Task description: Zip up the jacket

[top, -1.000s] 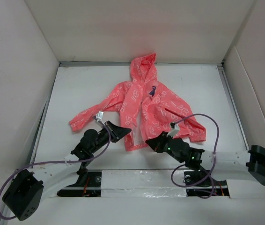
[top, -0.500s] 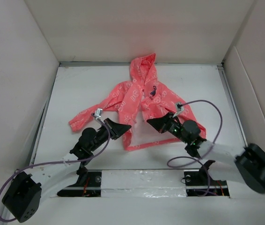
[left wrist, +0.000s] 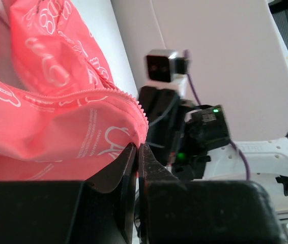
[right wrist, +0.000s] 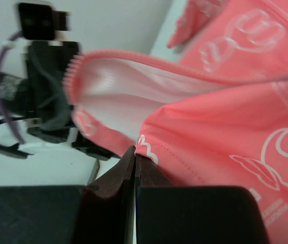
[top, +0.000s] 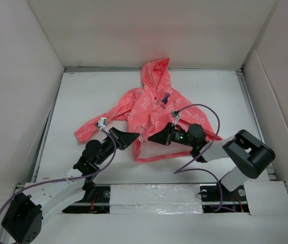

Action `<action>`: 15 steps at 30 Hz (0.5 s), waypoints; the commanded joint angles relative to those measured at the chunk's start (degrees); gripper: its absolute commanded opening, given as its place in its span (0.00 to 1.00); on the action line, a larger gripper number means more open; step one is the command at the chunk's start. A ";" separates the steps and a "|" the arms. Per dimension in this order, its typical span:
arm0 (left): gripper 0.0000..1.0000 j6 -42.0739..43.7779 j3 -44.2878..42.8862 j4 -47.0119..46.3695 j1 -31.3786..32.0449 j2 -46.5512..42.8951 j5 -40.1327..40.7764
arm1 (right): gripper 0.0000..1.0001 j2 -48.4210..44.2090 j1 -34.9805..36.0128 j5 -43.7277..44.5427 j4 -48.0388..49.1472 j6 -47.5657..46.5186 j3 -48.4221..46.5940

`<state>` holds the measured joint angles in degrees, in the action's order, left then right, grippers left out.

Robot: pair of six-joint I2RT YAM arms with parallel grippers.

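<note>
The coral-pink jacket [top: 149, 104] lies hood-up on the middle of the white table, its front open. My left gripper [top: 137, 135] is shut on the lower corner of one front panel. In the left wrist view the jacket [left wrist: 47, 117] ends in a zipper-toothed edge that runs into the closed left gripper [left wrist: 137, 146]. My right gripper [top: 151, 139] faces it a few centimetres away, shut on the other panel's bottom edge. In the right wrist view the stitched hem of the jacket [right wrist: 225, 127] sits pinched at the right gripper [right wrist: 136, 150], with pale lining [right wrist: 118, 91] showing behind.
White walls [top: 27, 76] box in the table on three sides. Purple cables [top: 205, 109] loop over both arms. The right arm's elbow [top: 248, 152] juts out at the right. The arm bases [top: 154, 195] line the near edge. One sleeve [top: 90, 127] stretches left.
The right arm has swung in from the near right, carrying its held hem leftward and up towards the left gripper. The lower front has bunched. The left gripper has moved slightly farther.
</note>
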<state>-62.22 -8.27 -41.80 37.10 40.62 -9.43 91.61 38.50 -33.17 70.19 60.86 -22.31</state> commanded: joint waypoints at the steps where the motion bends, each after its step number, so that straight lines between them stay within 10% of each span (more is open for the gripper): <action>1: 0.00 1.83 -2.71 -1.00 -0.28 -0.72 1.17 | 0.00 -4.33 -0.09 -4.70 28.60 -1.89 -5.11; 10: 0.00 7.46 -9.83 2.96 -0.28 -3.80 5.30 | 0.00 -31.24 8.16 5.64 -10.77 -26.66 -11.02; 15: 0.00 3.96 -7.82 -5.81 -0.28 -0.81 2.23 | 0.00 -18.59 5.54 -1.63 17.06 -13.86 -8.37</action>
<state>-57.41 -15.77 -39.97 36.99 38.61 -5.63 65.36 45.36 -33.36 75.48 44.40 -33.15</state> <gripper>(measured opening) 0.009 0.013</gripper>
